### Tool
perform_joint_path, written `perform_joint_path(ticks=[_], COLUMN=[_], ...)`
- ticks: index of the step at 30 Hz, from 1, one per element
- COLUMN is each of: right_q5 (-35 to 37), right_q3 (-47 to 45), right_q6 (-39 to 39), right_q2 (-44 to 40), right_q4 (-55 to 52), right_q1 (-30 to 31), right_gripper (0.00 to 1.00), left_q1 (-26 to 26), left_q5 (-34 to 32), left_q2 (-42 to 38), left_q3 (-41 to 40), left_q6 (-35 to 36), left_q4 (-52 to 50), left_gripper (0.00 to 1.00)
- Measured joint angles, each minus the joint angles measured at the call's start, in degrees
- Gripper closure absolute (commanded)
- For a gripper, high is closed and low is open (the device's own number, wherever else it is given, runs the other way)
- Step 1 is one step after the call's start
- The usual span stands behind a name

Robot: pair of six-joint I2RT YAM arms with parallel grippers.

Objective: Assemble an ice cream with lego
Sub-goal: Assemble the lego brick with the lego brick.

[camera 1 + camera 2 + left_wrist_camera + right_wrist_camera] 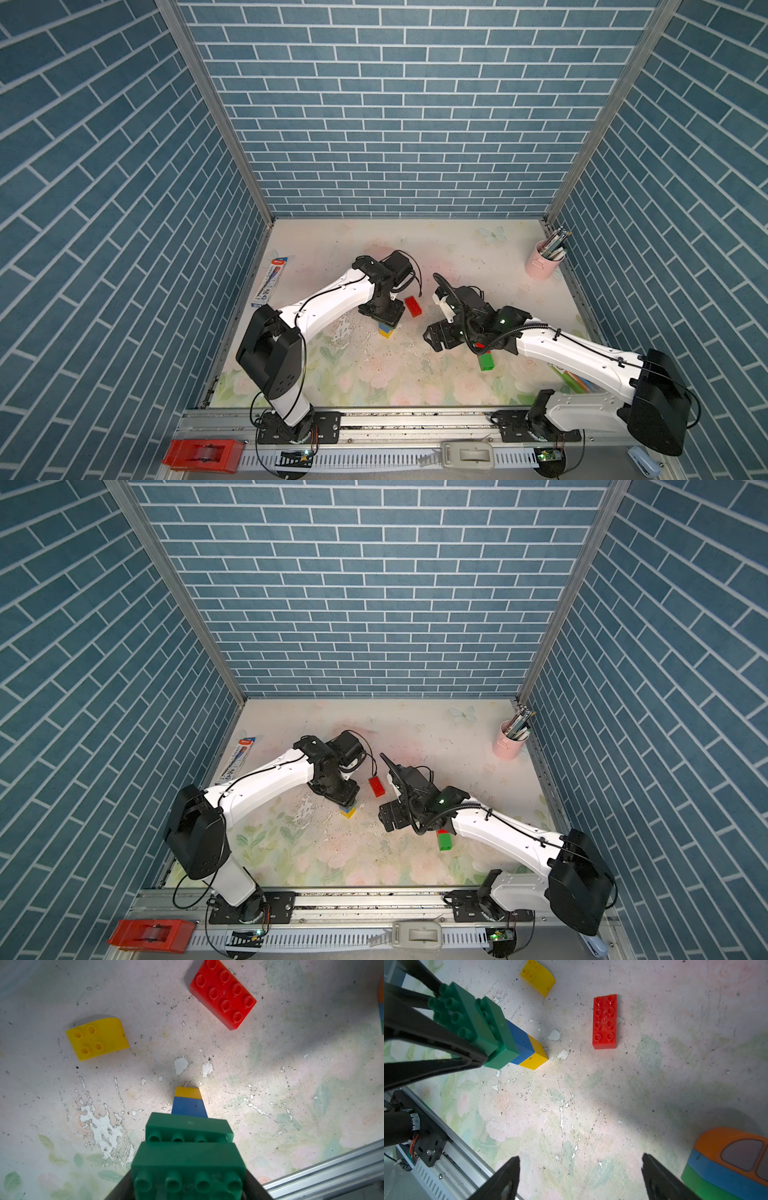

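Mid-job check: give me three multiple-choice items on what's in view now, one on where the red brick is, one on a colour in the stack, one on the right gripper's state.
1. Where is the red brick?
A) on top of other bricks
B) flat on the table, alone
C) between gripper fingers

2. The left gripper grips the stack by its top. What colour is the lowest brick?
A) red
B) orange
C) yellow

3. How is the right gripper?
A) open and empty
B) shut on the red brick
C) shut on the stack

Answers:
1 B: it lies studs up on bare table, touching nothing.
2 C: yellow sits under one blue and two green bricks.
3 A: its fingers stand wide apart with only table between them.
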Motion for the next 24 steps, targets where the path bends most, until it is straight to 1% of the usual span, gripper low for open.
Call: perform_joint_path(ticks=[12,24], right_q5=[0.04,0.07], right_q3=[0.0,0.0], right_q6=[0.0,0.31], right_q2=[-0.13,-0.7], right_q4=[-0.72,-1.36], right_q1=[0.0,0.0], right_gripper=[0.07,0.08], left_q1=[0.0,0.0], left_q5=[1.31,1.03], left_q2=[-0.02,-0.39], left_q3=[0.0,0.02], left_q6=[1.42,4.17], left_q4=[0.63,0.24], left_gripper=[0.6,0.6])
